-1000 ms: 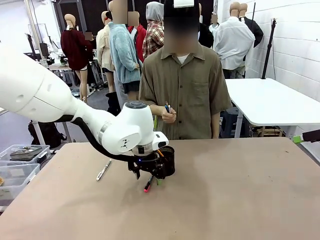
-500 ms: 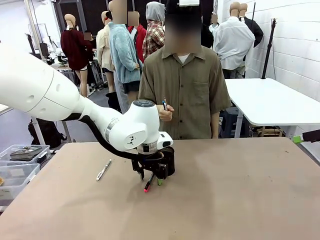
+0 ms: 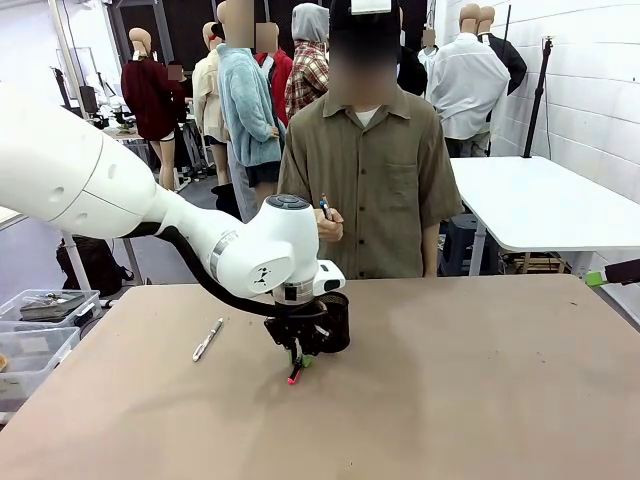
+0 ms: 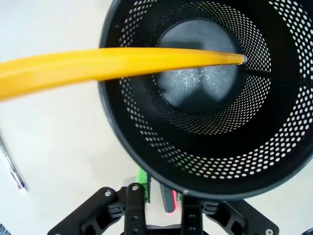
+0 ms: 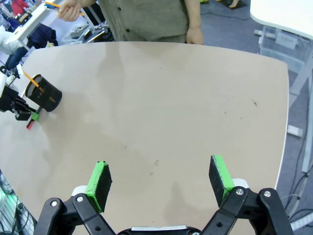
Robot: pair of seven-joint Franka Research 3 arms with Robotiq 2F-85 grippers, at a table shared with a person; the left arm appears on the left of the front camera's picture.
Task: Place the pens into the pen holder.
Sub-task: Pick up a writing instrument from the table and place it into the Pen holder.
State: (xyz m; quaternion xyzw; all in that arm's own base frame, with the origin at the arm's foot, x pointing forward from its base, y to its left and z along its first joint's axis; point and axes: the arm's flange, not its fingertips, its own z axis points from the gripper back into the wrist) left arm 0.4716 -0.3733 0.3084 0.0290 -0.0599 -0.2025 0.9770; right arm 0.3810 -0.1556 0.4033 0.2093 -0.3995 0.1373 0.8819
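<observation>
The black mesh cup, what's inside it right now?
One orange-yellow pencil leans inside the mesh cup, its end resting against the wall. The round floor otherwise looks bare, though the pencil covers a strip of it from view.

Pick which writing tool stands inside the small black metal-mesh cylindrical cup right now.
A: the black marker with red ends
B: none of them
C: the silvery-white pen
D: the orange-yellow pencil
D: in the left wrist view the orange-yellow pencil leans inside the black metal-mesh cup, its tip at the far wall, while the silvery-white pen and the black marker with red ends are outside it, down on the tan table.
</observation>
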